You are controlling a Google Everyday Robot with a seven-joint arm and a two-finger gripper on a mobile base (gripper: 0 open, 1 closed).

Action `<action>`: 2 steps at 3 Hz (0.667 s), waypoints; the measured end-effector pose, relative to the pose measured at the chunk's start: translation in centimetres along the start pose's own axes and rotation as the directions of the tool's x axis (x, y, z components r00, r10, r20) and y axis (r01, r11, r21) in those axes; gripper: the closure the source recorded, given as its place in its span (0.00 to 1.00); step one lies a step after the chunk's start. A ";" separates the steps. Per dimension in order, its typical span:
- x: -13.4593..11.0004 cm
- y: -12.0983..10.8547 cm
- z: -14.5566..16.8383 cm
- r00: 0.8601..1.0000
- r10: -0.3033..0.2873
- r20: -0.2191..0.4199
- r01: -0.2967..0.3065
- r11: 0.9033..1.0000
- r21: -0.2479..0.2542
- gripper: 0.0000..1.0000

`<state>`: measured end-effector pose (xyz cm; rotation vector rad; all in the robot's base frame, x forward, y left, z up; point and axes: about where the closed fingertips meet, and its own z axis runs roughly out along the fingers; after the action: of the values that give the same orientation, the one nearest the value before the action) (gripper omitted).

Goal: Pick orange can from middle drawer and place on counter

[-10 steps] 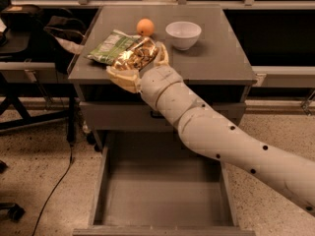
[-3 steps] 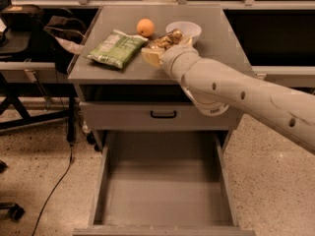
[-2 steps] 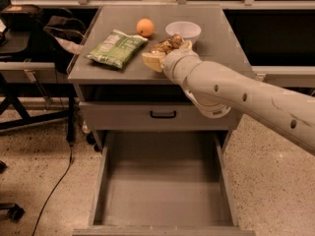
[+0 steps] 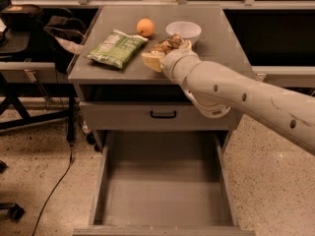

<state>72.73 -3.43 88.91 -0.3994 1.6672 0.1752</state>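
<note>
The orange can (image 4: pixel 169 44), shiny and golden, sits in my gripper (image 4: pixel 162 53) just over the counter (image 4: pixel 224 43), between the chip bag and the white bowl. The gripper is opening around the can, and its cream fingers (image 4: pixel 150 60) reach toward the counter's front edge. My arm comes in from the right across the cabinet's front corner. Below, the middle drawer (image 4: pixel 162 191) is pulled wide open, and its flat grey floor holds nothing.
A green chip bag (image 4: pixel 116 48), a round orange fruit (image 4: pixel 144 27) and a white bowl (image 4: pixel 183 31) lie on the counter. The top drawer front (image 4: pixel 123 116) with a black handle is closed. Chairs and a floor cable stand to the left.
The gripper with the can moved right, from over the chip bag to beside the bowl. In the last second it has barely shifted.
</note>
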 end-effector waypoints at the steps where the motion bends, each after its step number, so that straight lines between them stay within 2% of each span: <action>1: 0.0 0.0 0.0 1.000 0.000 0.000 0.000 1.000 0.000 0.35; 2: 0.0 0.0 0.0 1.000 0.000 0.000 0.000 1.000 0.000 0.11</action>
<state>72.73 -3.42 88.91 -0.3995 1.6672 0.1752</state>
